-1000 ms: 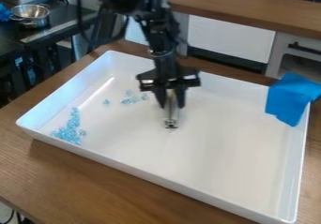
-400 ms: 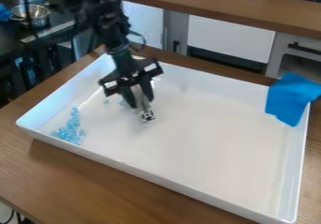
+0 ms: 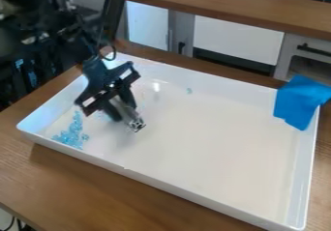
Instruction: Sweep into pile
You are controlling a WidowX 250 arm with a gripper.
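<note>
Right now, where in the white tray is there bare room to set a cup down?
The widest free patch of the tray runs from right of the gripper to the right wall, below the blue cloth. It's crowded at left, where the gripper hangs near the main cluster of blue bits.

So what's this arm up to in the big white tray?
The robot arm's gripper holds a slim, pale tool low over the left part of the white tray, apparently to sweep. A loose cluster of light-blue bits lies near the tray's left corner, and a stray bit sits apart toward the back, so the sweeping looks unfinished.
</note>
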